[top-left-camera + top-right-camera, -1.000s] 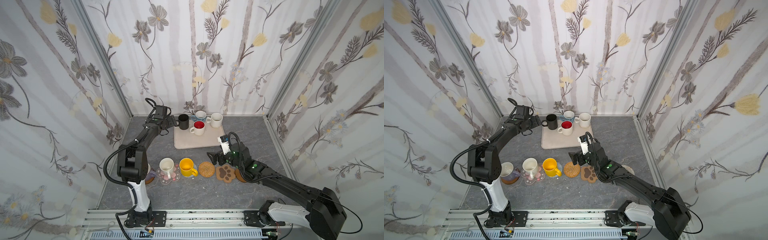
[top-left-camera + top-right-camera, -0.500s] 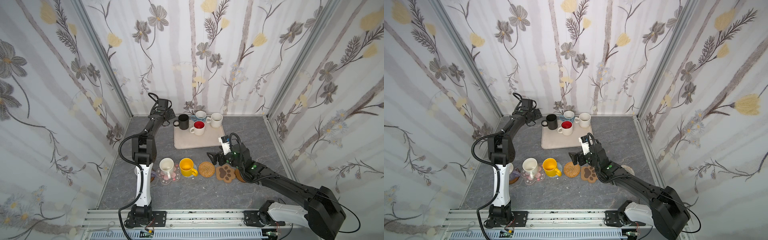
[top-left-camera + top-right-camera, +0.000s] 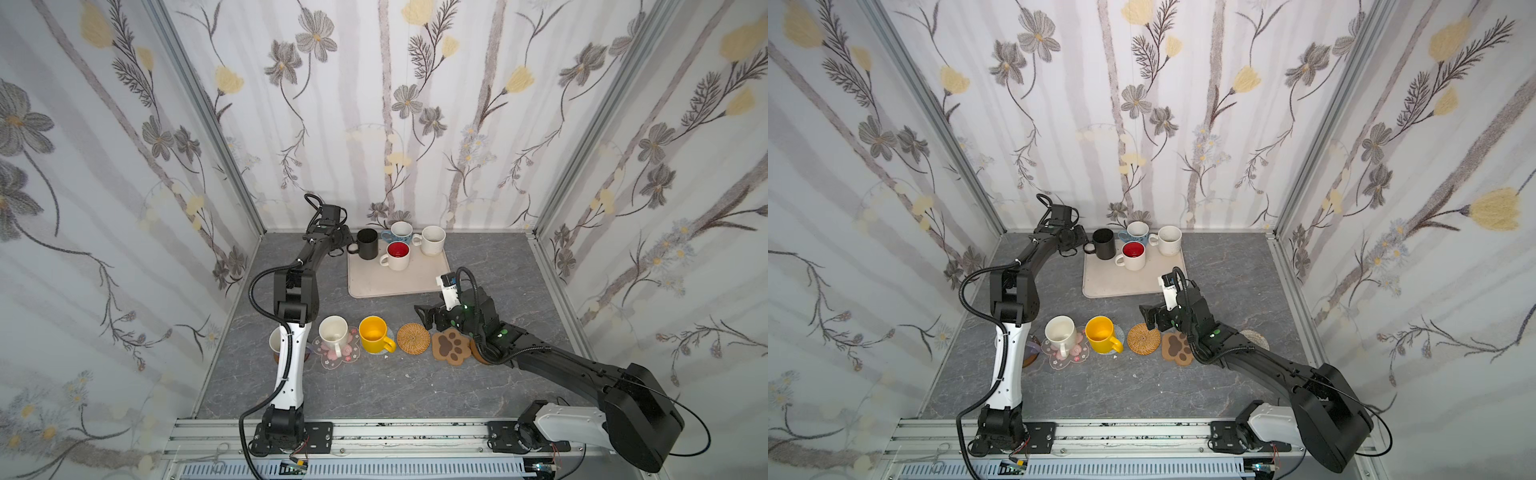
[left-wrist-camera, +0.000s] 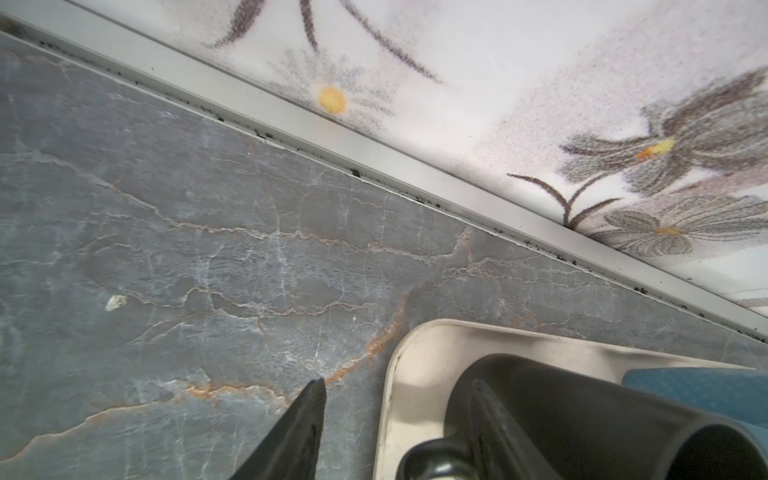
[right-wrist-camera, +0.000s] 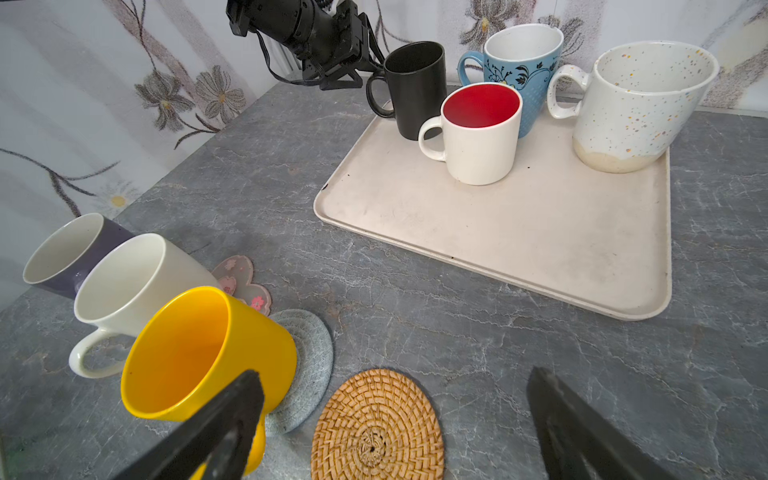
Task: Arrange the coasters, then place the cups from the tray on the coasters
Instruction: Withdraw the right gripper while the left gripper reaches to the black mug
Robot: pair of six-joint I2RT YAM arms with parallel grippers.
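The cream tray (image 3: 395, 278) holds a black cup (image 3: 368, 243), a blue-patterned cup (image 3: 400, 232), a red-lined white cup (image 3: 397, 254) and a speckled white cup (image 3: 432, 240). My left gripper (image 3: 347, 243) is at the black cup's handle (image 4: 432, 457). Its jaws straddle the handle with a gap left, and are closing. In front, a white cup (image 3: 333, 330) stands on the pink blossom coaster (image 3: 336, 357). The yellow cup (image 3: 372, 333) sits on the grey-blue coaster (image 5: 307, 361). My right gripper (image 5: 395, 374) hovers open over the bare rattan coaster (image 3: 413, 338).
A lavender cup (image 5: 70, 253) stands at the row's left end, half hidden behind my left arm in both top views. The paw coaster (image 3: 450, 346) lies right of the rattan one. The right arm covers a brown disc (image 3: 478, 353); a white woven coaster (image 3: 1254, 338) lies beyond. The back wall (image 4: 457, 104) is close behind the tray.
My left arm has lowered its elbow and brought the gripper down to the black cup's handle, and its jaws have narrowed. The right arm has stayed where it was.
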